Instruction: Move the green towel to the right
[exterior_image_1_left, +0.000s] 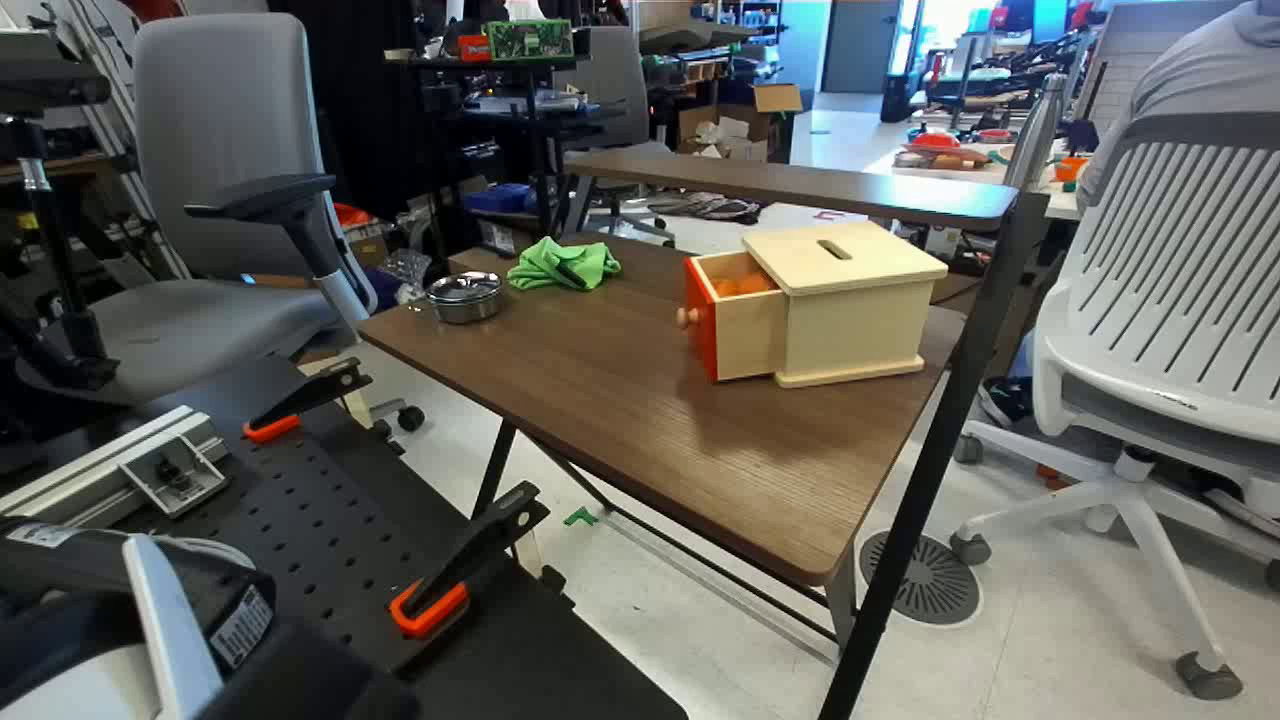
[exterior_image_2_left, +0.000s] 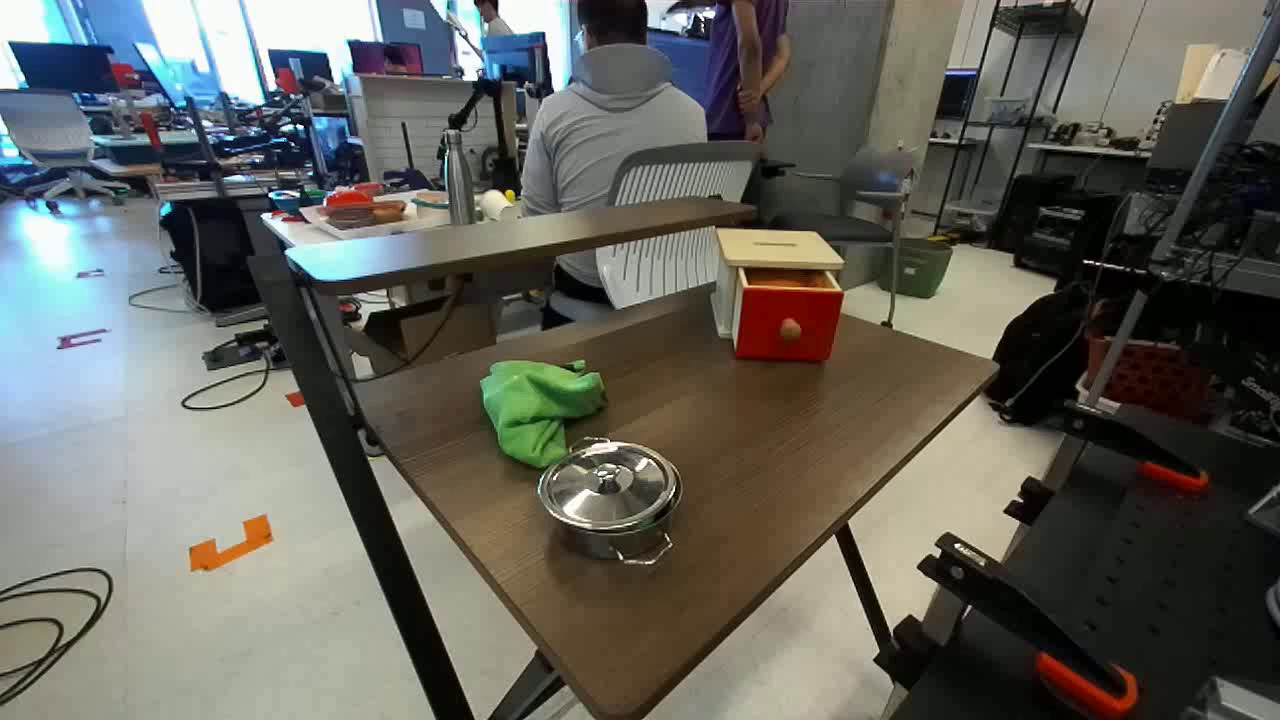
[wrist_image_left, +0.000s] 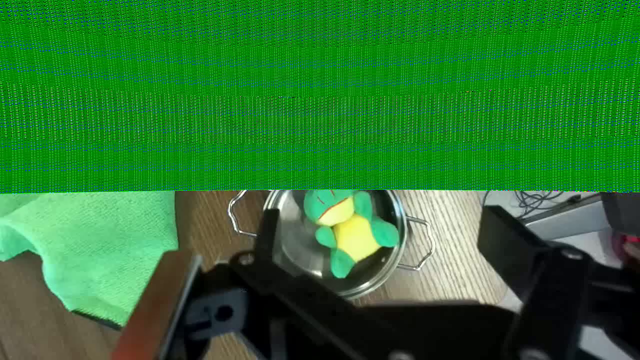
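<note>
Nearest in the wrist view is the black gripper (wrist_image_left: 381, 222), and its two fingers stand wide apart. The upper part of this view is spoiled, so I say it with some caution. The green towel (exterior_image_2_left: 538, 405) lies crumpled on the brown table (exterior_image_2_left: 820, 420), just beside the metal pot (exterior_image_2_left: 598, 546). In both exterior views a shiny lid (exterior_image_2_left: 608, 490) is on this pot, while the wrist view shows a green and yellow soft toy (wrist_image_left: 356, 237) inside it. The wooden box (exterior_image_1_left: 850, 330) stands well apart from the towel, and its red-fronted drawer (exterior_image_1_left: 752, 345), partly out, holds orange things (exterior_image_1_left: 745, 285).
</note>
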